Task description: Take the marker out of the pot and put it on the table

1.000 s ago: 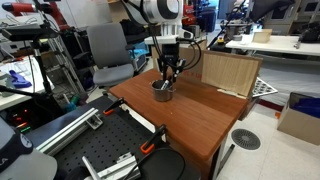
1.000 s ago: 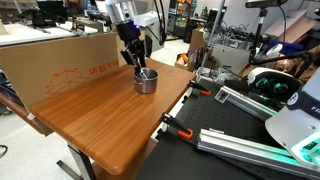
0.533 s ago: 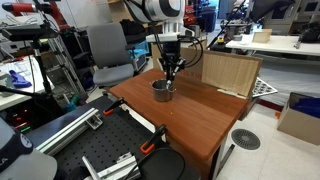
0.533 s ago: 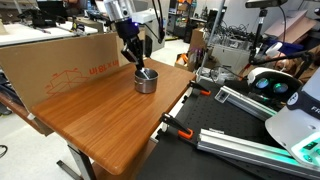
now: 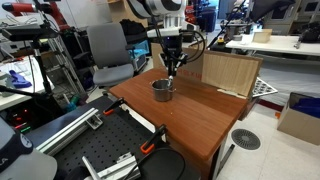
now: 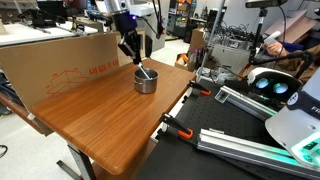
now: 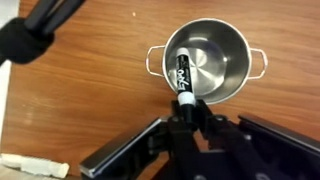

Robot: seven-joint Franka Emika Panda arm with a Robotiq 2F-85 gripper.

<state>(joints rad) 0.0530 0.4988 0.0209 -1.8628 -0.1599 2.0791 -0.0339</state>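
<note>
- Where the wrist view looks down, one whitish stick (image 7: 35,165) lies at lower left on the single table (image 7: 90,110).
- One gripper (image 7: 186,108), bottom centre, is clamped on the lower end of the one marker (image 7: 183,70).
- That marker slants up into the one pot (image 7: 222,55), which has two small handles.
- In both exterior views the pot (image 5: 163,90) (image 6: 146,82) sits on the table top, gripper directly above.

Black marker (image 7: 183,74) aslant; silver pot (image 7: 226,62) upright
</note>
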